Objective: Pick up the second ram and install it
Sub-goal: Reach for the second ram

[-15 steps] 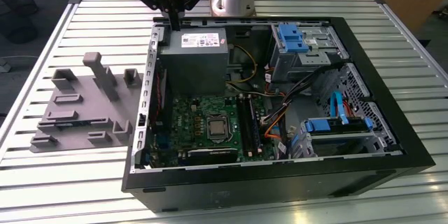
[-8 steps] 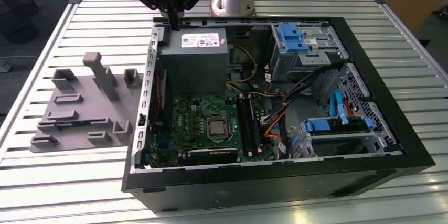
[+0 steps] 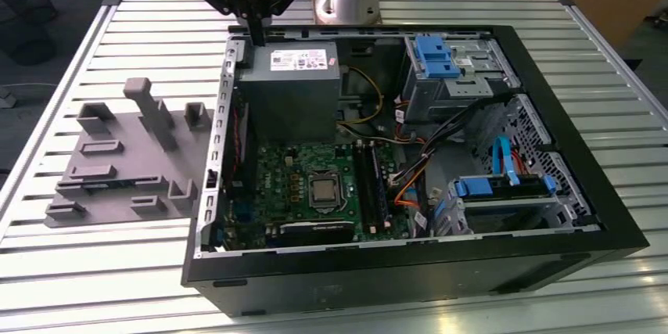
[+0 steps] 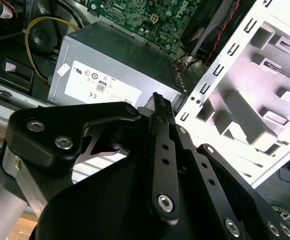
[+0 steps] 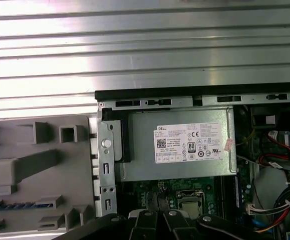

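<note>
The second ram (image 3: 105, 186) is a thin dark stick with a bluish sheen, lying flat in a low slot of the grey fixture (image 3: 115, 158) at the exterior view's left; the first wrist view shows the ram (image 5: 20, 205) there too. My gripper (image 3: 258, 39) hangs high over the back left corner of the open computer case (image 3: 584, 217), above the power supply (image 3: 292, 84), well away from the ram. In the second wrist view the gripper (image 4: 157, 100) has its fingers pressed together with nothing between them. The black memory slots (image 3: 368, 185) run along the green motherboard (image 3: 297, 193).
The case lies on a slatted metal table (image 3: 94, 271). Inside it are a blue-tabbed drive cage (image 3: 443, 64), loose orange and black cables (image 3: 418, 170) and another blue-clipped bay (image 3: 501, 189). Upright grey blocks (image 3: 152, 111) rise from the fixture beside the case wall.
</note>
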You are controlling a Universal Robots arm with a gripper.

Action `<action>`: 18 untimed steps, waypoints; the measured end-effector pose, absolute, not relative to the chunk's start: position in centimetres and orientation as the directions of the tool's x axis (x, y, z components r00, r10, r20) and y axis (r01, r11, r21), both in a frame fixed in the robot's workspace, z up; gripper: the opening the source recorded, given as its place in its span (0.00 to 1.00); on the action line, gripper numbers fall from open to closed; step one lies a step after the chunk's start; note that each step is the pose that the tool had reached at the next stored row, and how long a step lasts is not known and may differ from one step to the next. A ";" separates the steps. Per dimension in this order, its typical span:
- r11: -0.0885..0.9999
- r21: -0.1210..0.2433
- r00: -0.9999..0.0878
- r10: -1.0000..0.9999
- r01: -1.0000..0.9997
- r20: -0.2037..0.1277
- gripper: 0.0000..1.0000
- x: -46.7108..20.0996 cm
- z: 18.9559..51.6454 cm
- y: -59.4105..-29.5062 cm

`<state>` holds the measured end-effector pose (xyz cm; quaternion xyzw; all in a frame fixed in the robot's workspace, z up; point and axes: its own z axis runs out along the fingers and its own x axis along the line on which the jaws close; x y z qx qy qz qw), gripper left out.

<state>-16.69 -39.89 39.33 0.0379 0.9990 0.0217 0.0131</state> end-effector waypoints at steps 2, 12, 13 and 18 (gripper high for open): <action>0.996 0.044 -0.997 0.076 0.075 -0.024 0.11 -16.8 39.3 -39.9; 0.996 0.044 -0.997 0.076 0.075 -0.024 0.11 -17.1 39.3 -39.9; 0.996 0.044 -0.997 0.076 0.075 -0.024 0.11 -17.1 39.3 -39.9; 0.996 0.044 -0.997 0.076 0.075 -0.024 0.11 -17.3 39.3 -39.9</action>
